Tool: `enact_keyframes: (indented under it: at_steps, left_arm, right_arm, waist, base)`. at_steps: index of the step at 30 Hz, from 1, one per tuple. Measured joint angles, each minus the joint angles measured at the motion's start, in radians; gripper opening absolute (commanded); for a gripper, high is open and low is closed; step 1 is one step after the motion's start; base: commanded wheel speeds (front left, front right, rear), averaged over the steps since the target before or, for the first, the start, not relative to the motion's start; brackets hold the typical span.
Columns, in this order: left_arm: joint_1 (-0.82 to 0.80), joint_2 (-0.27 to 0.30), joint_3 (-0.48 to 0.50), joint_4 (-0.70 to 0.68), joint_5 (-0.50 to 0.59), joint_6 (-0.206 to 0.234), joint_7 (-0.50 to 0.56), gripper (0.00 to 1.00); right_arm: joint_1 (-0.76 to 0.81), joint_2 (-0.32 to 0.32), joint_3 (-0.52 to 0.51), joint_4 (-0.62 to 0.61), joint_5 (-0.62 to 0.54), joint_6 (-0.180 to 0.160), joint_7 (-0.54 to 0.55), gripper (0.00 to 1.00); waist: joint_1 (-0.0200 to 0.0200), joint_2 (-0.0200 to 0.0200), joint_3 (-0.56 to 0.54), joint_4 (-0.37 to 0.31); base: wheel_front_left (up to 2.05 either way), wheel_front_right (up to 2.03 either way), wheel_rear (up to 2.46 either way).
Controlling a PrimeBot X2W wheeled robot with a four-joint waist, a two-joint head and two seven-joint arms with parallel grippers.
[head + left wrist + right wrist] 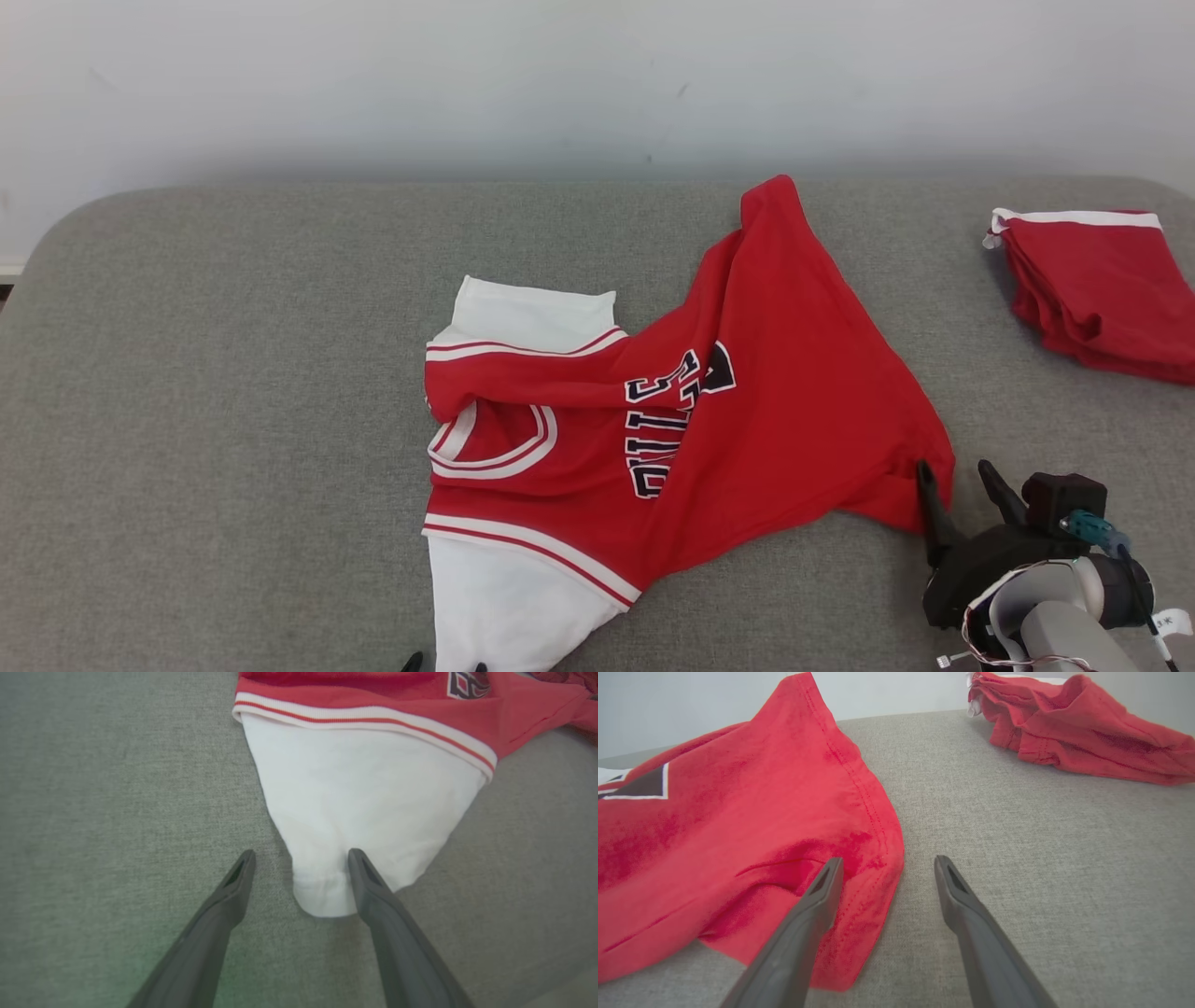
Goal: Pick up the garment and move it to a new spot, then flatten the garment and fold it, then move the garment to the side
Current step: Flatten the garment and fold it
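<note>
Grey surface [233, 373]: jersey [794, 373], txt [658, 439] part-hidden

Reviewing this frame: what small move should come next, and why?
Probably close the left gripper: its open fingers straddle the white sleeve cuff. The right gripper, also open, has the red hem corner at one finger, so both ends could then be lifted.

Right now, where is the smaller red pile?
In the head view the smaller red pile lies at the far right of the grey surface, apart from the red jersey and beyond the right gripper.
</note>
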Motion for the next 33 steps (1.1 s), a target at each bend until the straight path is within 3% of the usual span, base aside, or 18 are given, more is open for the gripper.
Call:
enact_keyframes:
  at_steps: [6,7,8,9,10,18,27,33]
  left_arm:
    - [-0.038,-0.008,-0.029,0.065,-0.038,0.0,-0.001,1.0]
    - [-0.047,-0.01,-0.038,0.074,-0.046,0.0,-0.002,1.0]
    - [-0.056,-0.012,-0.047,0.084,-0.059,0.0,-0.002,1.0]
    - [-0.066,-0.016,-0.055,0.096,-0.071,0.001,-0.002,0.43]
    - [-0.077,-0.016,-0.07,0.11,-0.086,0.001,-0.006,0.0]
    - [-0.093,-0.014,-0.094,0.107,-0.128,-0.001,-0.001,0.0]
    - [0.003,0.014,0.014,-0.134,-0.096,0.0,0.0,0.0]
    - [-0.034,0.061,0.048,-0.284,-0.092,0.0,0.0,0.0]
  right_arm:
    - [-0.068,0.002,0.035,0.124,0.021,0.0,0.0,1.0]
    - [-0.077,0.002,0.038,0.142,0.026,0.0,-0.003,0.51]
    - [-0.086,0.002,0.042,0.158,0.029,0.0,-0.005,0.38]
    - [-0.092,0.002,0.044,0.169,0.032,0.0,-0.01,0.03]
    - [-0.096,0.001,0.045,0.177,0.038,0.0,-0.017,0.0]
    - [-0.1,-0.011,0.076,0.175,0.075,0.0,-0.039,0.0]
    - [0.039,-0.056,0.077,-0.133,0.162,0.0,-0.04,0.0]
    - [0.047,-0.082,0.111,-0.293,0.208,0.0,-0.042,0.0]
  waist:
    - [0.0,0.0,0.011,0.008]
    - [-0.0001,0.0,0.012,0.01]
    - [-0.0001,0.0,0.013,0.012]
    - [-0.0001,0.0,0.014,0.014]
    - [0.0,0.0,0.014,0.016]
    - [0.0,0.0,-0.01,0.021]
    - [-0.0002,0.0,-0.047,0.011]
    - [-0.0002,0.0,-0.044,-0.007]
  base:
    - [0.0,0.0,0.0]
    - [0.0,0.0,0.0]
    - [0.0,0.0,0.0]
    - [0.0,0.0,0.0]
    - [0.0,0.0,0.0]
    - [0.0,0.0,0.0]
    - [0.0,0.0,0.0]
    - [0.0,0.0,0.0]
